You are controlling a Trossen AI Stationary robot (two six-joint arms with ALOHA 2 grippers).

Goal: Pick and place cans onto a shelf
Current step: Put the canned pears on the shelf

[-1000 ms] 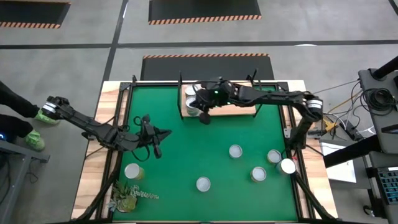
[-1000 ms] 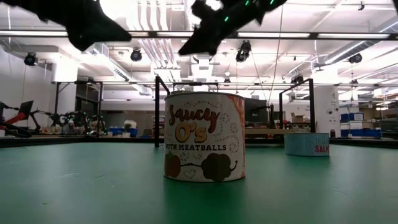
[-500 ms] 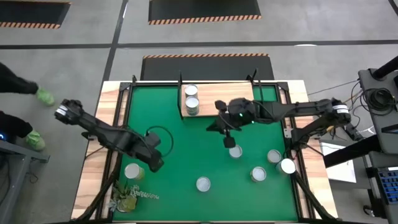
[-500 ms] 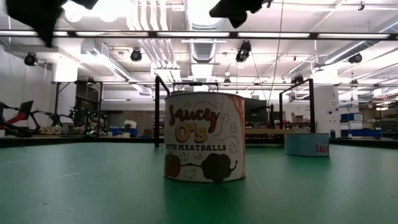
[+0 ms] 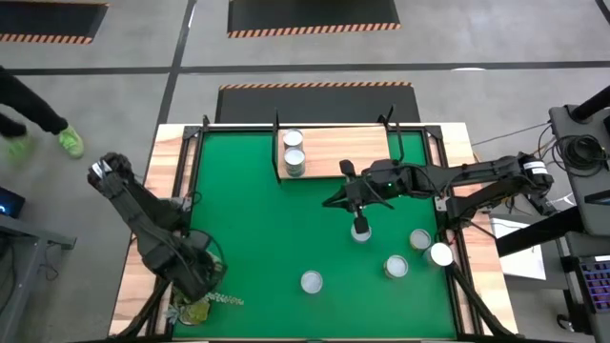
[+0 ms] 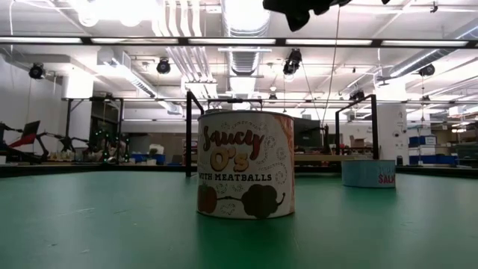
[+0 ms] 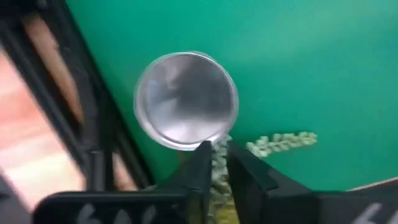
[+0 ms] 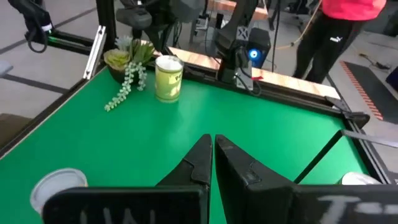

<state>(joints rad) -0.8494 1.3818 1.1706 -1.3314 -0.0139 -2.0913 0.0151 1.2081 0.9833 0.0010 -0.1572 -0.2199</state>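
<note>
Two cans (image 5: 294, 151) stand on the light wood shelf (image 5: 343, 152) at the table's far edge. Several more cans stand on the green mat at the near right, among them one (image 5: 360, 232) right under my right gripper (image 5: 360, 217), which hovers above it, shut and empty; the right wrist view shows the gripper (image 8: 212, 152) too. My left gripper (image 7: 217, 155) is just opening and empty above the near-left corner, over a silver-topped can (image 7: 186, 99) that stands beside the plant sprig (image 7: 280, 143). In the high view my left arm (image 5: 186, 267) hides that can.
A potted plant (image 5: 195, 307) sits in the near-left corner. Cans stand at the near right (image 5: 396, 267) and near middle (image 5: 312, 281). In the low view a "Saucy O's" can (image 6: 245, 164) stands close, a blue one (image 6: 368, 173) farther back. A person (image 8: 336, 31) stands to the left of the table.
My right gripper has left the shelf and gone toward the near edge and somewhat right, stopping above a can mid-table; two cans stay on the shelf. My left gripper has gone toward the near-left corner, over the can by the plant.
</note>
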